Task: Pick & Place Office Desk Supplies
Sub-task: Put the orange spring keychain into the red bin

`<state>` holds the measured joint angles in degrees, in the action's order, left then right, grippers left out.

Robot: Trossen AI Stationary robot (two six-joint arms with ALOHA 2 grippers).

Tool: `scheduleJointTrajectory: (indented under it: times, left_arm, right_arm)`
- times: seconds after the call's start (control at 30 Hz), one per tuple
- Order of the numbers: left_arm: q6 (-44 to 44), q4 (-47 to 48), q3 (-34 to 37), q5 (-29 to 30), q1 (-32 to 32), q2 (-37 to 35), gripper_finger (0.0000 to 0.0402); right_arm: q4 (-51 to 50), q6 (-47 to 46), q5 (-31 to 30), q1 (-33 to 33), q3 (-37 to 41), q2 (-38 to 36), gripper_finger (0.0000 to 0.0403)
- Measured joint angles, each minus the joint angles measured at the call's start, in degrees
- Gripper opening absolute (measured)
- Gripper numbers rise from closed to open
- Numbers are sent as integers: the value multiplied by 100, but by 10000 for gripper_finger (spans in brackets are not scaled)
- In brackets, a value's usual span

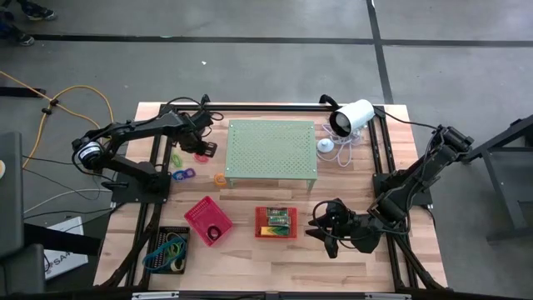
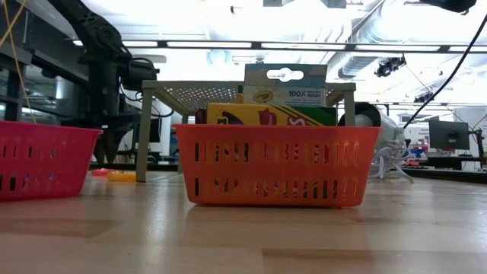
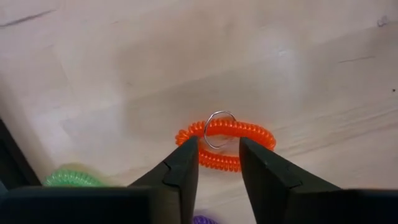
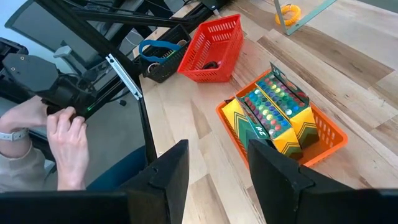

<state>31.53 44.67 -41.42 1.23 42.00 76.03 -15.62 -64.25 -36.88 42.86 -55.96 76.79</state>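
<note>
Desk point(image 1: 275, 258): pale wood slats, fills centre of high view. Pale green perforated stand point(image 1: 271, 150) upper centre.

L arm comes in from frame left; left tool point(image 1: 202, 148) sits at stand's left edge, pointing down. Wrist view: left tool point(image 3: 219, 163) open, fingers point(image 3: 183, 171) astride the near side of an orange coil ring point(image 3: 225, 143) w/ small metal key ring on it. Coil lies flat on desk, not lifted; whether fingers touch it — can't tell, prob. just apart.

R arm enters from right; right tool point(image 1: 327, 225) lower centre-right, just right of orange basket point(image 1: 276, 222). Wrist view: right tool point(image 4: 217, 168) partly open, nothing between fingers.

Orange basket holds crayon boxes point(image 4: 273, 115), standing on edge. Red basket point(image 1: 208, 220) to its left, dark item inside. Black tray point(image 1: 168, 248) lower left w/ blue + green bands.

Small loose items left of stand: yellow coil point(image 1: 220, 178), blue-purple coil point(image 1: 183, 174).

Person's hand point(image 4: 65, 140) at left edge of right wrist view, off desk.
</note>
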Motion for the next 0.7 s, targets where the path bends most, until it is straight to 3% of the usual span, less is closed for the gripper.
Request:
scheduleJointTrajectory:
  times: [0.17,0.7]
  left_arm:
    - [-448,-18,-1,2,0,0,130]
    - [-1396,-16,-1,220,0,0,132]
  right_arm:
    - [0,0,0,1,0,-1,150]
    - [0,1,0,1,0,0,150]
